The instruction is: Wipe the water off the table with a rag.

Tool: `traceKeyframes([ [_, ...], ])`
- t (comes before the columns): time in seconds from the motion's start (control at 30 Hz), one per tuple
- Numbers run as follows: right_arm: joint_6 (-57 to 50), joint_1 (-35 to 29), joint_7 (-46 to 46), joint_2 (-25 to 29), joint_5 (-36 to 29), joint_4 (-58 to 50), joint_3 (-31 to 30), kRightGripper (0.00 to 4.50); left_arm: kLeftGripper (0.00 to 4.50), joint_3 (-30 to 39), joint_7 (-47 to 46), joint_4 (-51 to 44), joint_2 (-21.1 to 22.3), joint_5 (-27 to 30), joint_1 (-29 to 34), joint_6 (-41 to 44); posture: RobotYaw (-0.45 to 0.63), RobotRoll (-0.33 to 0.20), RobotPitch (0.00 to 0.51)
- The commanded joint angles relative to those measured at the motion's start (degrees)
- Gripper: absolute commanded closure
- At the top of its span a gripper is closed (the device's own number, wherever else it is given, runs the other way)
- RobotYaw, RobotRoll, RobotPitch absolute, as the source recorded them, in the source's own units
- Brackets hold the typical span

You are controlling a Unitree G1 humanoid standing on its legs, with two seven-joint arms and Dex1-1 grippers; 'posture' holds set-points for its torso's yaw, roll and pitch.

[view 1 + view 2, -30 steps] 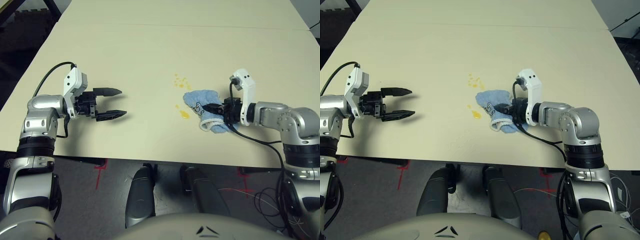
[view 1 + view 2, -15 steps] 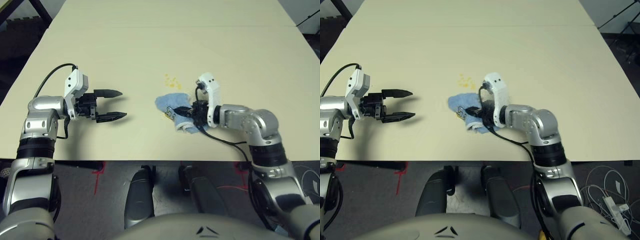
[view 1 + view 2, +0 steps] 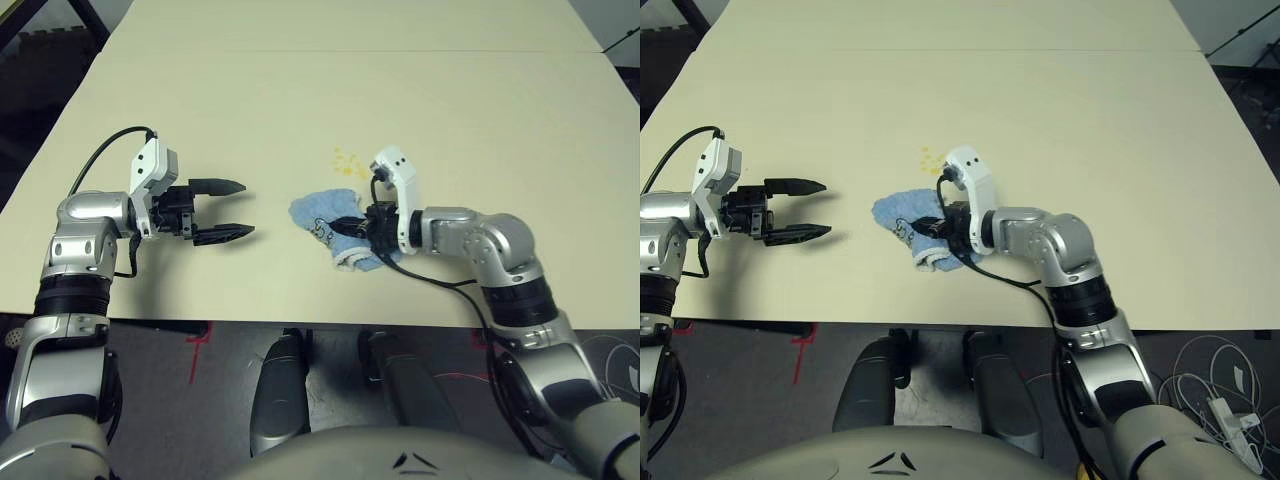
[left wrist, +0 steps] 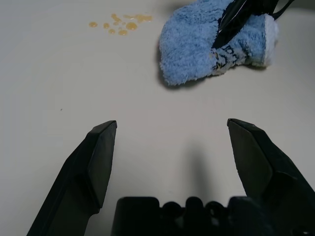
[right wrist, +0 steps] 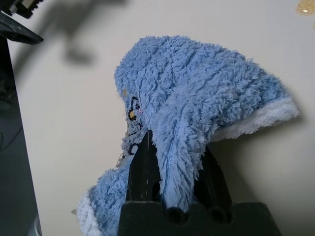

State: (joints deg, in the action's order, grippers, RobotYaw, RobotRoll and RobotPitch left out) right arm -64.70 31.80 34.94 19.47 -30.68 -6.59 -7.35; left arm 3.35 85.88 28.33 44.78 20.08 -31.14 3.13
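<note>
Right end effector gripping rag, apparently on table

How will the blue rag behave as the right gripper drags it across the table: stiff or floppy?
Probably floppy: the rag drapes and folds over the right gripper. It likely bunches rather than slides flat, since it sits crumpled on the table. Its fluffy pile suggests it is light and grips fairly well; a few drops of water still lie beside it.

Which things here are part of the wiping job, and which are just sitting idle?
In the job:
rag, held in the right gripper
water drops
table

Idle:
left gripper, jaws open, holding nothing
</note>
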Motion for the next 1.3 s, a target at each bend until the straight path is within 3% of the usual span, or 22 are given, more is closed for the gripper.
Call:
traceKeyframes([
  [0.03,-1.7,-2.6,-0.2,3.9,0.3,0.8,2.7,4.3,0.0,-0.7,0.3,1.7,-0.5,-0.9,-0.8,-0.9,0.1,0.0,0.243],
  [0.3,-0.5,-3.1,4.2,14.8,-2.1,3.7,9.6,4.3,0.0,-0.8,0.9,3.4,-0.7,-1.3,-2.0,-1.5,0.09,0.0,0.242],
  [0.53,2.9,4.9,3.6,16.4,-2.7,14.9,17.7,4.3,0.0,-1.0,1.3,5.0,-0.9,-1.8,-3.0,-2.3,0.08,0.0,0.236],
  [0.73,10.2,11.2,-1.7,12.0,2.0,25.3,17.5,4.3,0.0,-1.1,1.2,5.4,-1.4,-2.0,-3.7,-2.6,0.08,0.0,0.235],
  [0.93,17.6,16.8,-5.9,3.7,6.7,36.1,15.6,4.3,0.0,-1.1,1.3,5.4,-1.4,-2.1,-3.8,-2.5,0.09,0.0,0.236],
  [1.3,27.9,26.5,-3.7,-9.0,12.9,55.4,12.2,4.3,0.0,-0.8,1.1,4.9,-0.7,-2.1,-4.1,-2.3,0.11,0.0,0.235],
])
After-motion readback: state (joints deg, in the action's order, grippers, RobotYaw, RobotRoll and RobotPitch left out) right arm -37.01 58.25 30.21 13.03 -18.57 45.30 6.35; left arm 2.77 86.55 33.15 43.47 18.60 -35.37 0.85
